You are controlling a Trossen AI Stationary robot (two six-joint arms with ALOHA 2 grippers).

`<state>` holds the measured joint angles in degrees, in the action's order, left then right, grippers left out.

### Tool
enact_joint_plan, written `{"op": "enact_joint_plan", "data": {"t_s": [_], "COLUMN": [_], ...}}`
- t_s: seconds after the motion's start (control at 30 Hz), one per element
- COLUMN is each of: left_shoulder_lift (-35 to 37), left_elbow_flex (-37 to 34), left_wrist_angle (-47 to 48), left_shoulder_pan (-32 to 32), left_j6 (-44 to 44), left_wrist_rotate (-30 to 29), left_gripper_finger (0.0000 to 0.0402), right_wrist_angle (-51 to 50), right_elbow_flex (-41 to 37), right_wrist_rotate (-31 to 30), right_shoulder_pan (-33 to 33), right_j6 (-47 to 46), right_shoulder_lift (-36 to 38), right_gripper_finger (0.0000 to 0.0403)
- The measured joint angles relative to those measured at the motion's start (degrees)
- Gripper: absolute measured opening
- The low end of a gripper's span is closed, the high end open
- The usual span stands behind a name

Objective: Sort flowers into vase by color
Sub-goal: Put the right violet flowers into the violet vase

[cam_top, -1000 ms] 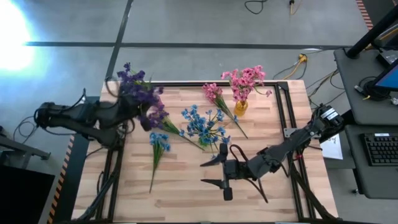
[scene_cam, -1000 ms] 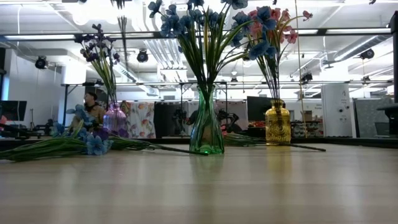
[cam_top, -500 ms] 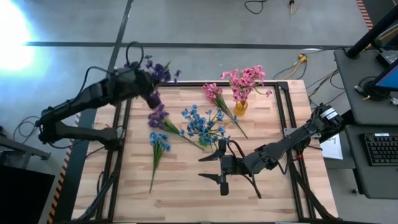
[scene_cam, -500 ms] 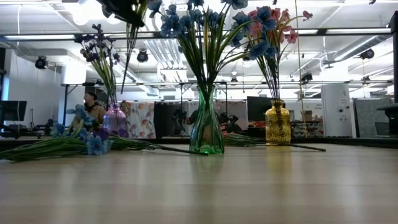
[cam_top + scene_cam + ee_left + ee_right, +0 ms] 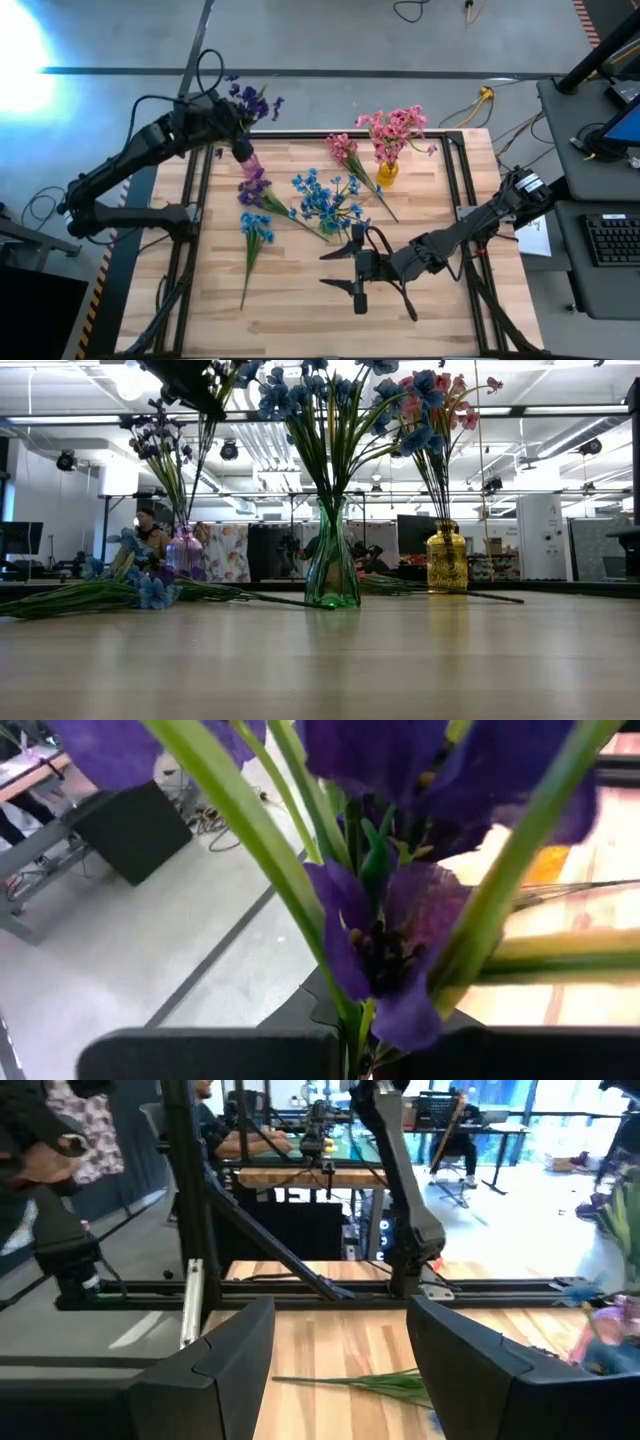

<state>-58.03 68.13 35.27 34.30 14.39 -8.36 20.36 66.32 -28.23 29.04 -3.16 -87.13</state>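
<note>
My left gripper [image 5: 228, 124] is shut on a purple sprig [image 5: 252, 100] above the pink-purple vase [image 5: 245, 156] at the table's far left. In the low view the sprig's green stems [image 5: 206, 445] hang down to the mouth of the vase [image 5: 185, 550], which holds another purple sprig [image 5: 160, 430]. One more purple sprig [image 5: 256, 190] lies on the table. Blue flowers [image 5: 325, 198] stand in the green vase [image 5: 332, 572], and pink ones [image 5: 392, 128] stand in the yellow vase [image 5: 387, 172]. My right gripper [image 5: 342, 270] is open, well above the near middle of the table. My left gripper pinches the purple sprig's green stems [image 5: 352, 1032] between its two fingers, just below the blossoms [image 5: 385, 935]. The sprig is lifted clear of the table. Its blossoms stick out past the fingers, and its stems hang down below the gripper [image 5: 190, 375].
A blue sprig [image 5: 254, 232] lies flat on the table's left half and a pink sprig [image 5: 350, 156] lies near the yellow vase. A green stem [image 5: 372, 1379] lies ahead of my right gripper. Black frame rails [image 5: 190, 250] border the table. The near strip of wood is bare.
My left gripper has sunk a little and swung toward the far edge, carrying the purple sprig clear of the table to a spot over the pink-purple vase. The sprig's blossoms now point past the far edge.
</note>
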Motion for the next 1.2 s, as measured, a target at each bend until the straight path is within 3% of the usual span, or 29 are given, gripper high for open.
{"op": "enact_joint_plan", "data": {"t_s": [1.2], "left_shoulder_lift": [1.9], "left_elbow_flex": [-3.0], "left_wrist_angle": [-2.6], "left_shoulder_pan": [0.0], "left_j6": [-2.0], "left_wrist_rotate": [-0.1], "left_gripper_finger": [0.0000], "right_wrist_angle": [-0.5], "right_elbow_flex": [0.0], "right_wrist_rotate": [-0.5], "right_shoulder_pan": [0.0], "right_j6": [-0.2], "right_shoulder_lift": [0.0], "right_gripper_finger": [0.0221]}}
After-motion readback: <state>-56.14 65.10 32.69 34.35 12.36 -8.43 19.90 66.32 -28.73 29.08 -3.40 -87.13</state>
